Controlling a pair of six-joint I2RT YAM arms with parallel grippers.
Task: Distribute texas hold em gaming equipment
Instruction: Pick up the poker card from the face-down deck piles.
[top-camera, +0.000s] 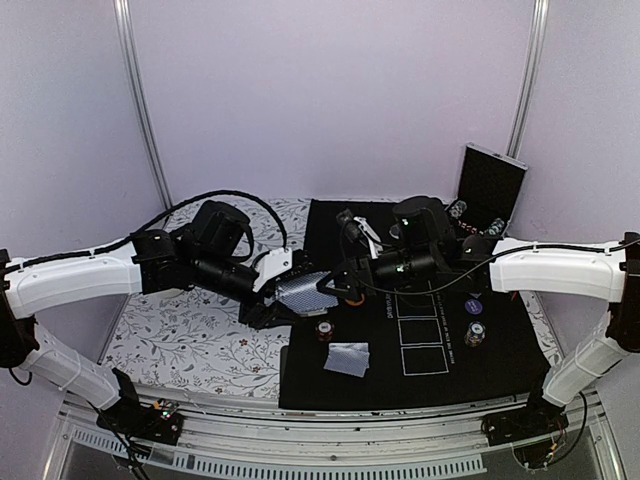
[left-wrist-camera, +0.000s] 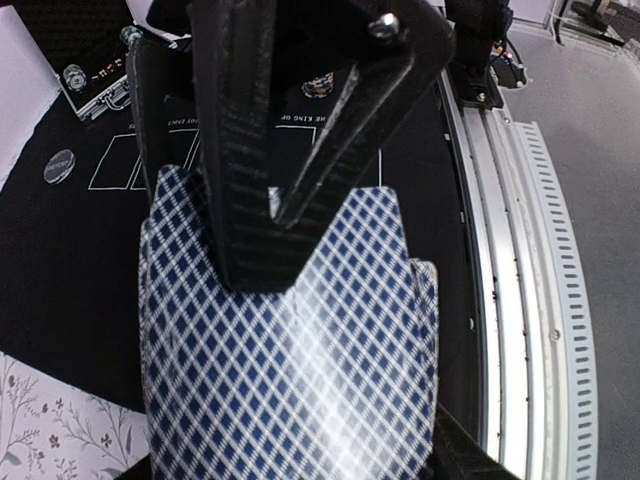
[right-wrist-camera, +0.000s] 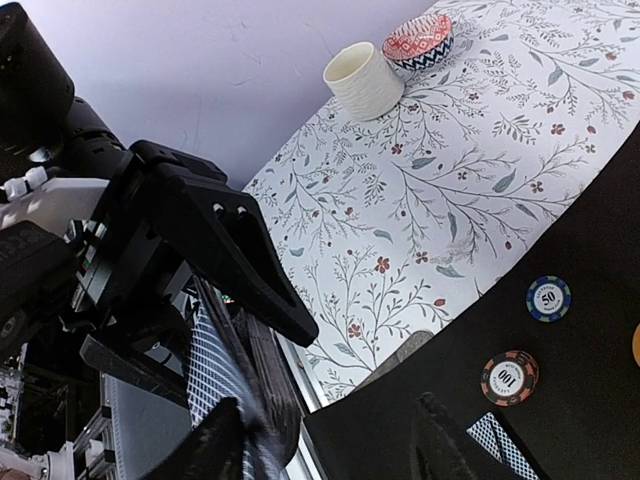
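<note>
Top external view, dealing step: holds the deck (left-wrist-camera: 290, 370) clamped in the left gripper (top-camera: 285, 298) over the left edge of the mat (top-camera: 440, 385), presents the right gripper (right-wrist-camera: 325, 435) spread open just beside it; next likely calls for pinching off only the top one.

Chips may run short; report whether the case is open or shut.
Open: the case lid stands upright, black lining facing the camera.

"50" on blue chip (right-wrist-camera: 549, 298); "100" on red-black chip (right-wrist-camera: 509, 377); "KING OF", partly legible, on black mat (left-wrist-camera: 60, 270).
</note>
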